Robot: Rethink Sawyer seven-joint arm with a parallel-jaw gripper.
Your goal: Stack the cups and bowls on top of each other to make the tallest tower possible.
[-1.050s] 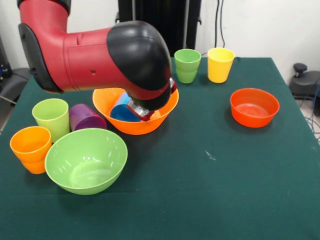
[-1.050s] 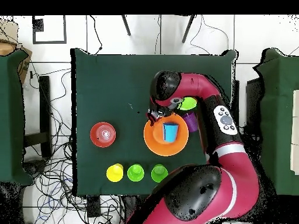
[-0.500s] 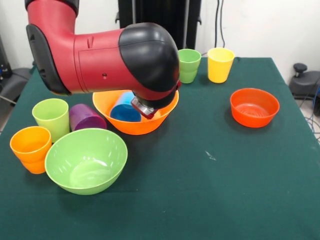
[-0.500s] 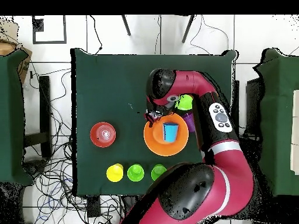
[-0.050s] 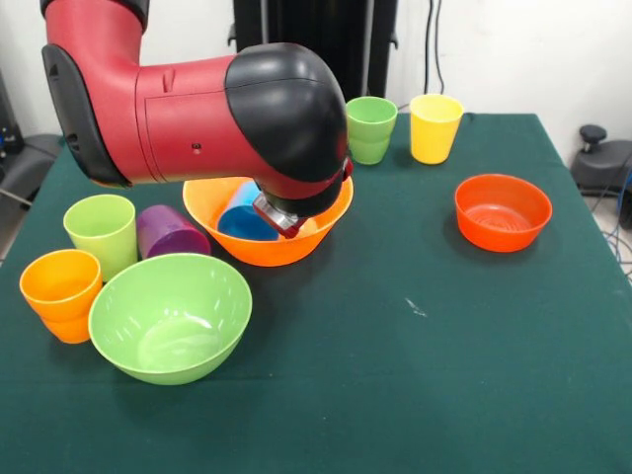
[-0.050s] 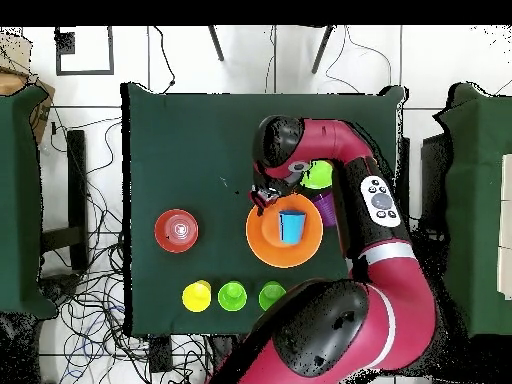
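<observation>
Front view, left to right. Orange cup (image 5: 60,292) at the table's (image 5: 425,375) left edge, apparently two nested. Lime cup (image 5: 102,230) upright just behind it. Purple cup (image 5: 169,233) on its side, beside the lime cup. Large lime-green bowl (image 5: 171,316) in front of these, upright and empty. Large orange bowl (image 5: 268,222) mid-table holds the blue cup (image 5: 244,217), which lies tilted inside. Gripper (image 5: 279,216) sits low at that bowl's rim, beside the blue cup; the fingers are open and hold nothing. Darker green cup (image 5: 370,129) and yellow cup (image 5: 434,127) upright at the far edge. Red-orange bowl (image 5: 502,212) on the right, alone.
</observation>
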